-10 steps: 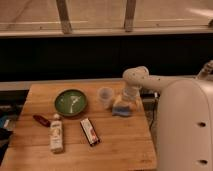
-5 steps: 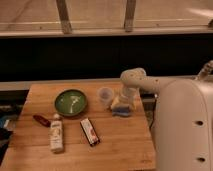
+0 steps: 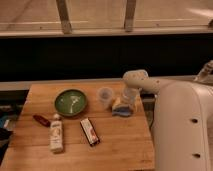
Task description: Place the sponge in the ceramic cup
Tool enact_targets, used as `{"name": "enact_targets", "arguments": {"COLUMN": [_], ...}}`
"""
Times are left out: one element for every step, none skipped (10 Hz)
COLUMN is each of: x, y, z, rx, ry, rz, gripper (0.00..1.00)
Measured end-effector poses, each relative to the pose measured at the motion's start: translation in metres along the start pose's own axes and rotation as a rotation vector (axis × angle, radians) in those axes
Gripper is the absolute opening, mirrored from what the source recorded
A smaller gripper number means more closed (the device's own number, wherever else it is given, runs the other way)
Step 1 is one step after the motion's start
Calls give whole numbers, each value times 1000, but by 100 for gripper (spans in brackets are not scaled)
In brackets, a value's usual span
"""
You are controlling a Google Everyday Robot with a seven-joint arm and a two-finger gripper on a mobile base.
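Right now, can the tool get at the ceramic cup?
Probably yes. The tool sits right over the sponge, and the ceramic cup stands just beside them, upright, with nothing between; the green bowl lies on its far side.

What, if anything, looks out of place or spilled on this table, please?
Nothing much: the cup stands upright, the sponge lies beside it under the gripper, and only the white bottle lies on its side. No spill shows.
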Motion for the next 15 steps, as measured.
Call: {"name": "enact_targets", "arguments": {"x": [1, 2, 4, 4, 5, 7, 8, 9, 9, 9, 9, 8, 6, 3, 0], "y": [-1, 0, 4, 7, 8, 9, 9, 11, 14, 17, 18, 17, 16, 15, 14], "z": [1, 0, -2, -3, -5, -8, -9, -11, -13, -17, -22, -33, -47, -60, -77], "rx": [2, 9, 9, 8, 8, 7, 5, 0, -5, -12, -16, -18, -14, -9, -3], "ry": [-1, -6, -12, -18, -22, -27, -32, -37, -44, -54, -66, -89, -115, -139, -169], "rz": [-2, -7, -16, -22, -27, -32, -33, -36, -42, -48, -50, -53, -54, -51, -49], "gripper": [77, 67, 57, 49, 40, 27, 19, 8, 1, 0, 0, 0, 0, 0, 0]}}
